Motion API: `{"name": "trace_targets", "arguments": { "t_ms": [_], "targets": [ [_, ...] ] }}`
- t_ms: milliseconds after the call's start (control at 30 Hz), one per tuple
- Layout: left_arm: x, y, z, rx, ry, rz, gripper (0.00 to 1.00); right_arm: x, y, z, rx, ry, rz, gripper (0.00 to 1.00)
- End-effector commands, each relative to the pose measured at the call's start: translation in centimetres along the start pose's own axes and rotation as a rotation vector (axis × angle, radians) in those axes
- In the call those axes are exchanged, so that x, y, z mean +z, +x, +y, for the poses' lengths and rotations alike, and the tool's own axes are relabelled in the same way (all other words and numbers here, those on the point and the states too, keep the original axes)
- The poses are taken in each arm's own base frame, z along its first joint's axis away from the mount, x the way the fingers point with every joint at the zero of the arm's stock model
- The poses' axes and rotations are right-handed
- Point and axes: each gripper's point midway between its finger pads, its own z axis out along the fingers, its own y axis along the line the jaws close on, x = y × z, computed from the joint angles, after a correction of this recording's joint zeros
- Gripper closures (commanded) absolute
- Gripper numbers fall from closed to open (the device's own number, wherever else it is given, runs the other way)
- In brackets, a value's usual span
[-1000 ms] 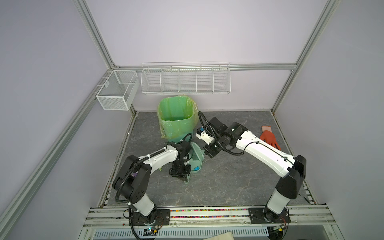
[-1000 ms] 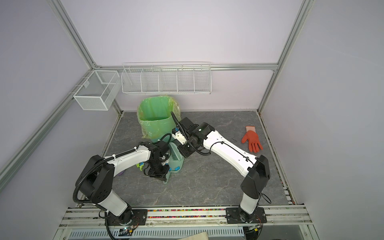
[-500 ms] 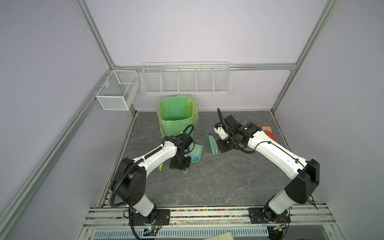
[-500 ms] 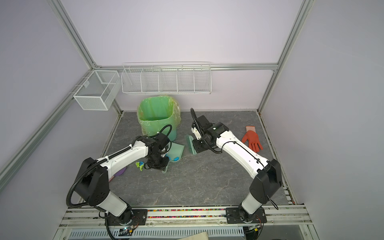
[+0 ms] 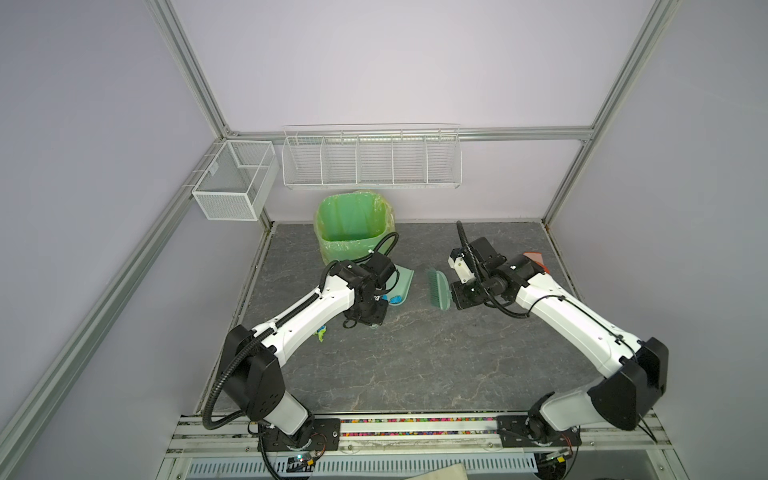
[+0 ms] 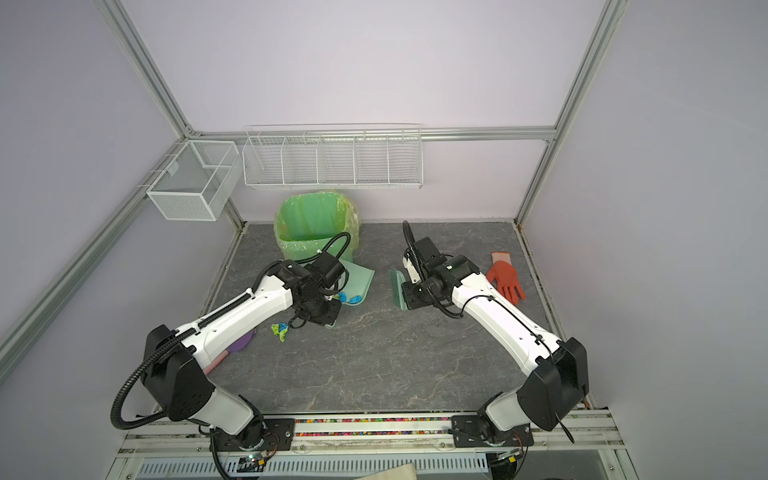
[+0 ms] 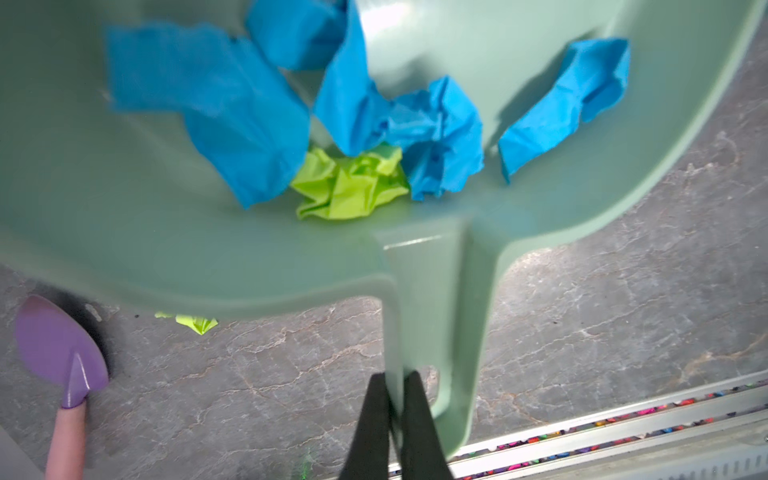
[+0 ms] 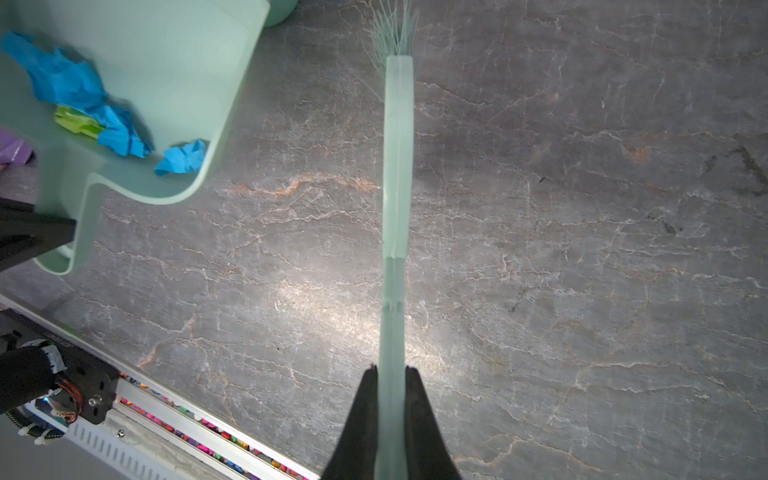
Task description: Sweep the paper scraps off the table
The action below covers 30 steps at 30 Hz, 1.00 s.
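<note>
My left gripper [image 7: 395,376] is shut on the handle of a mint-green dustpan [image 7: 124,232], which sits just in front of the bin in both top views [image 5: 402,279] [image 6: 360,277]. Blue and lime-green paper scraps [image 7: 353,183] [image 8: 112,129] lie bunched at the pan's back wall. More paper scraps [image 6: 280,330] [image 5: 321,332] lie on the table [image 5: 415,365] beside my left forearm. One lime scrap [image 7: 195,322] peeks out from under the pan. My right gripper [image 8: 391,368] is shut on the handle of a mint brush [image 8: 398,166] [image 5: 438,289], held apart to the right of the pan.
A green-lined bin [image 6: 311,224] stands at the back, just behind the dustpan. A purple spatula [image 6: 241,343] [image 7: 58,349] lies under my left arm. An orange glove [image 6: 505,280] lies at the right edge. Wire baskets [image 5: 370,160] hang on the back wall.
My right arm has pulled the brush out of the dustpan and away to the right. My left arm has carried the dustpan with its scraps back towards the bin.
</note>
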Motion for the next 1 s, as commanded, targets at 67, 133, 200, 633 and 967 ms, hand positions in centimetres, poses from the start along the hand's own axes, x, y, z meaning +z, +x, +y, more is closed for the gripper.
{"name": "trace_targets", "arguments": {
  "t_ms": [67,133,200,633,967],
  "targets": [
    [-2.4,-0.3,-0.9,0.001,0.028,-0.051,1.00,-0.6,-0.2,-0.7,0.027,0.006,-0.047,0.93],
    [-2.2,-0.2,-1.7,0.000,0.064,-0.053,1.00,-0.6,0.0,-0.7,0.031,0.002,-0.045,0.93],
    [-1.6,0.3,-2.2,0.004,0.086,-0.035,1.00,-0.8,0.1,-0.6,0.039,-0.005,-0.046,0.93],
    [0.0,2.0,-1.8,0.004,0.068,-0.002,1.00,-0.8,-0.2,-0.5,0.045,-0.014,-0.055,0.93],
    [-4.6,-1.8,-2.4,0.053,0.065,-0.103,1.00,-0.8,0.4,-0.9,0.062,-0.007,-0.065,0.93]
  ]
}}
